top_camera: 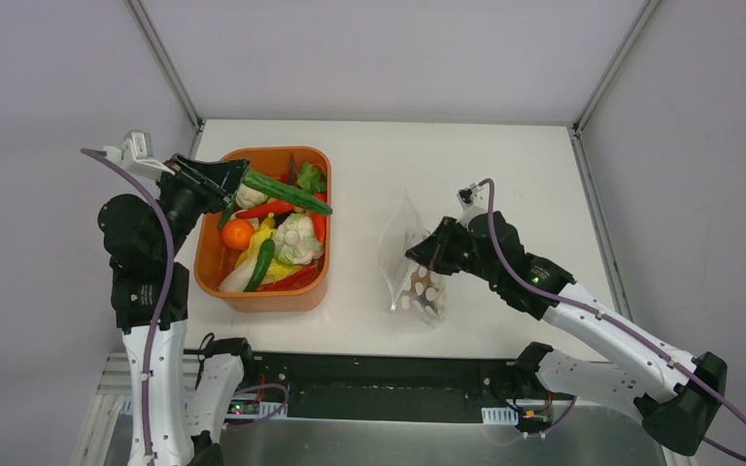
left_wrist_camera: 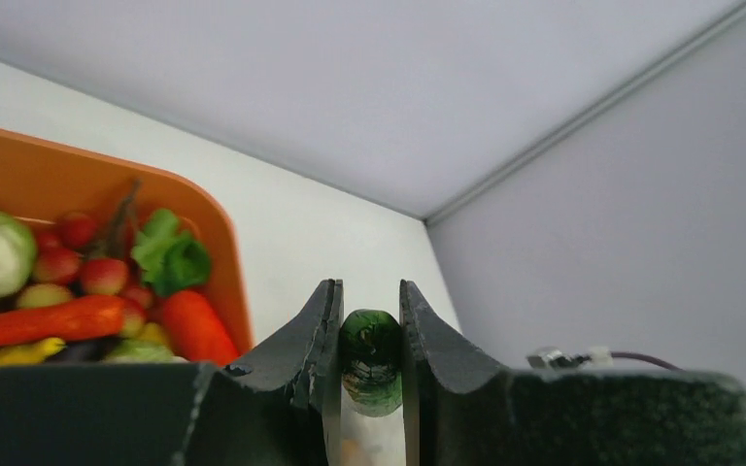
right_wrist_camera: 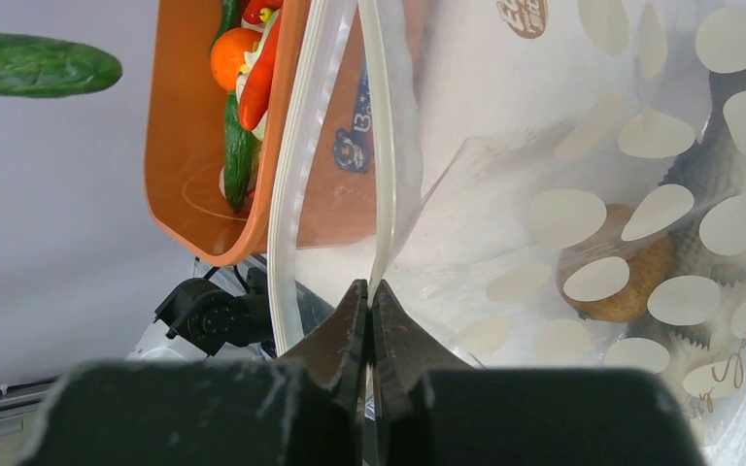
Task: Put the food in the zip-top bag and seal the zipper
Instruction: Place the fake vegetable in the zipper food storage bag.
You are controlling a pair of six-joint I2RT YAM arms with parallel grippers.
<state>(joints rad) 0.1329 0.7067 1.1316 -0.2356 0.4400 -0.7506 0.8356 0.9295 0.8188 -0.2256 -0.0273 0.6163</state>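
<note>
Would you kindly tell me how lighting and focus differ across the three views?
Top external view: even, soft light, everything sharp, faint shadows. Left wrist view: the left fingers and the gripped cucumber sit in shadow, and the food in the orange tub is slightly soft. Right wrist view: the zip-top bag hazes what lies behind it.

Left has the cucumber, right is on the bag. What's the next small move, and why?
Probably carry the cucumber rightward from over the tub toward the bag. The left gripper is shut on it, lifted clear of the other food, and the right gripper pinches one zipper strip, holding the mouth apart.
</note>
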